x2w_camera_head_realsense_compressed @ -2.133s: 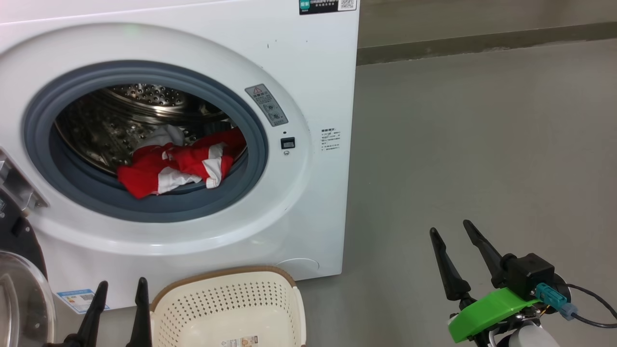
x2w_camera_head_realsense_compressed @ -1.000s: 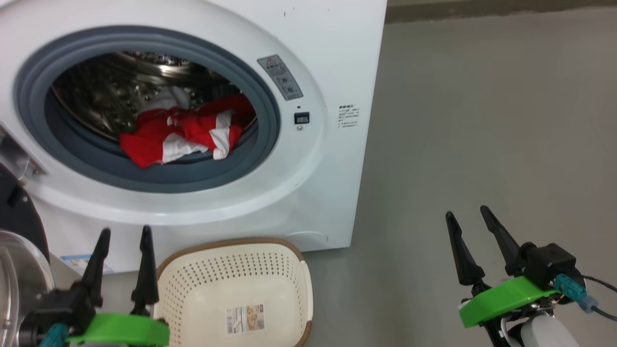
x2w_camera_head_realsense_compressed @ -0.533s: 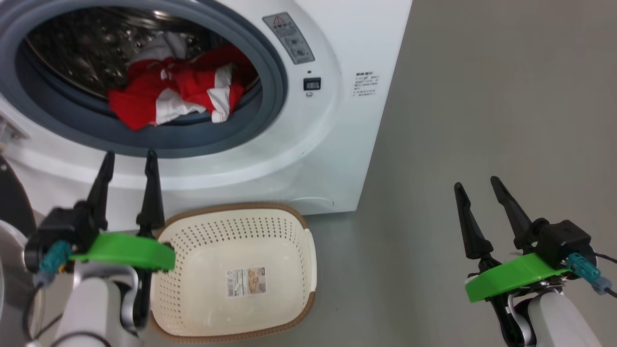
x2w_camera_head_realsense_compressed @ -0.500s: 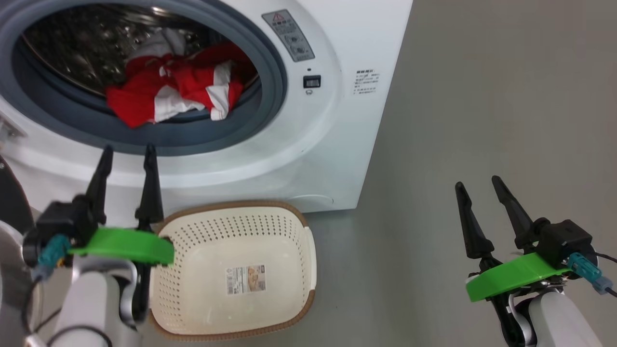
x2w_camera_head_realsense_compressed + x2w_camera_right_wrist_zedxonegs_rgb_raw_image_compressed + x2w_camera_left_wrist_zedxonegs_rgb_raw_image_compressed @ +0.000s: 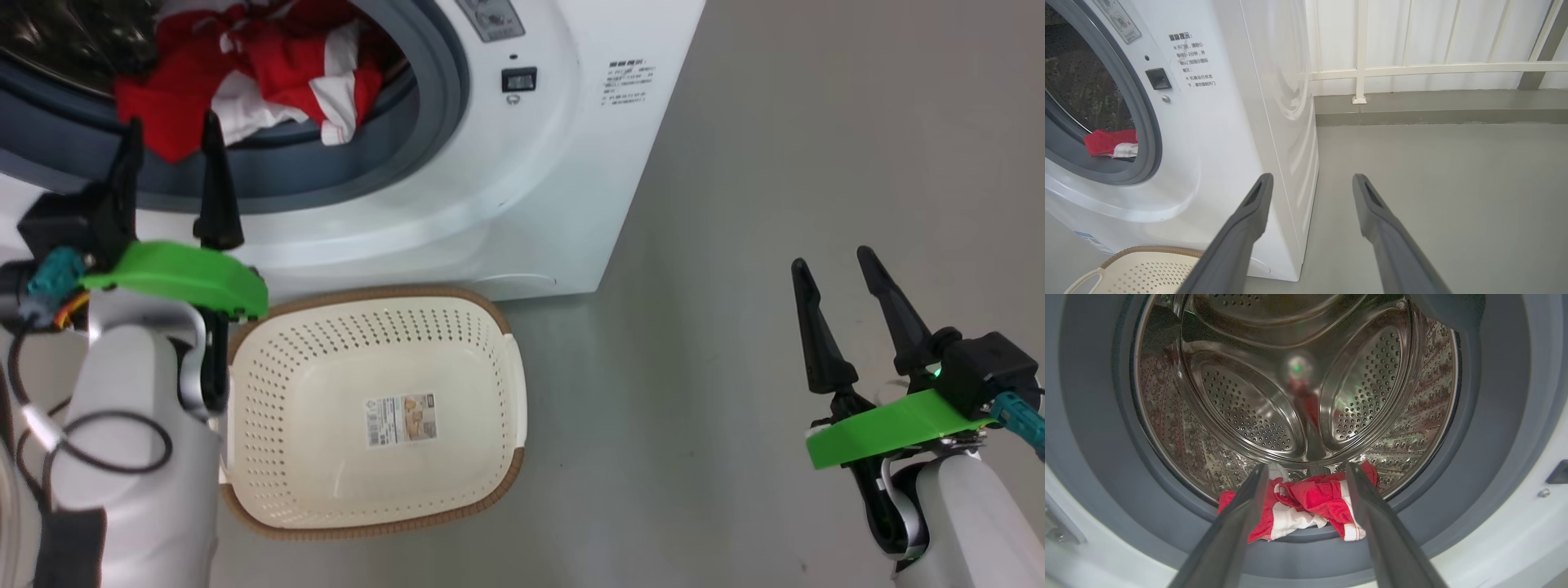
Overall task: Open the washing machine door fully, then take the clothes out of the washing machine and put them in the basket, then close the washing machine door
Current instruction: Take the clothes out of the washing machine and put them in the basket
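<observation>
Left gripper [image 5: 1306,467] nearer: jaws wide, empty, aimed at the washing machine [image 5: 531,180] mouth. The clothes [image 5: 1314,496] lie ahead at twelve o'clock on the front lip of the drum [image 5: 1241,416], heap running nine-to-three. Right gripper [image 5: 831,260] likewise spread, well apart at three o'clock

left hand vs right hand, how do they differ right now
The left hand is up at the washing machine's open mouth; the right hand is off to the machine's side, away from it. The left hand's fingers point at the red and white clothes inside; the right hand's point out over bare floor. Shared: both hands are open and empty, with the same long dark fingers.
</observation>
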### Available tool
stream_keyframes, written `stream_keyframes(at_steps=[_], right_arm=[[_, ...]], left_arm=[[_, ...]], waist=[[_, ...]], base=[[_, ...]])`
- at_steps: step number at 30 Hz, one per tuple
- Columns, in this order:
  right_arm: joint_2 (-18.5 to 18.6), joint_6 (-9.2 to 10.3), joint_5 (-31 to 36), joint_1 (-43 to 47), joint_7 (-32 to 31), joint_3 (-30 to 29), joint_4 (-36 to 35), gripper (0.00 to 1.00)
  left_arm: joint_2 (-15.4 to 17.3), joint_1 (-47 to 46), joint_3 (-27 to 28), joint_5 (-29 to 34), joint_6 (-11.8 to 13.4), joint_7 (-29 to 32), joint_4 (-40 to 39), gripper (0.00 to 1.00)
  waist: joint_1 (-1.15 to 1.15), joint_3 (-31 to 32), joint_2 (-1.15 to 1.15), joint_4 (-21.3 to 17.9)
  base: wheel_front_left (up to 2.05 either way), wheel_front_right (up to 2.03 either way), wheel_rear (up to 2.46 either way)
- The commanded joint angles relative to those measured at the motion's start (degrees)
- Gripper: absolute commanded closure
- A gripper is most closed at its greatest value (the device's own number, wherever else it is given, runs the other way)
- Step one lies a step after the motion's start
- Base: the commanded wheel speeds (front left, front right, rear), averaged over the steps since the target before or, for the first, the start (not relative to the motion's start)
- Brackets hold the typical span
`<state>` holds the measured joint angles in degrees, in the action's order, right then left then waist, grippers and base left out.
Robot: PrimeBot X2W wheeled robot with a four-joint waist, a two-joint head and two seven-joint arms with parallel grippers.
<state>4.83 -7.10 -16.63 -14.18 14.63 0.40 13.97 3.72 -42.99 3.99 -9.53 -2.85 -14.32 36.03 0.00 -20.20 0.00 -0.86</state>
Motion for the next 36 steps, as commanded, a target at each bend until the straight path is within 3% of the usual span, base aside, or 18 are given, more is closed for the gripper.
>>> stream_keyframes(at_steps=[1,10,19,36], right_arm=[[0.57,-0.39,0.52,-1.29,0.37,0.71,-1.83,0.0],[1.56,-0.39,0.66,-3.08,0.37,2.24,-2.67,0.0],[1.57,-0.39,-0.04,-3.19,0.37,3.34,-2.67,0.0],[0.89,-0.39,-1.86,-3.07,0.37,5.18,-2.08,0.0]], left_arm=[[1.78,-2.73,1.37,0.89,0.49,-0.68,0.68,0.0],[4.06,-13.17,0.3,2.67,1.84,-0.68,12.32,0.0],[7.73,-20.74,-2.56,6.52,6.46,1.48,26.33,0.0],[11.03,-26.87,-5.15,7.38,8.22,6.53,35.92,0.0]], waist=[[0.0,-2.13,0.0,-0.24],[0.0,-6.01,0.0,-1.46],[0.0,-7.53,0.0,-4.0],[0.0,-9.98,0.0,-7.02]], base=[[0.0,0.0,0.0],[0.0,0.0,0.0],[0.0,0.0,0.0],[0.0,0.0,0.0]])
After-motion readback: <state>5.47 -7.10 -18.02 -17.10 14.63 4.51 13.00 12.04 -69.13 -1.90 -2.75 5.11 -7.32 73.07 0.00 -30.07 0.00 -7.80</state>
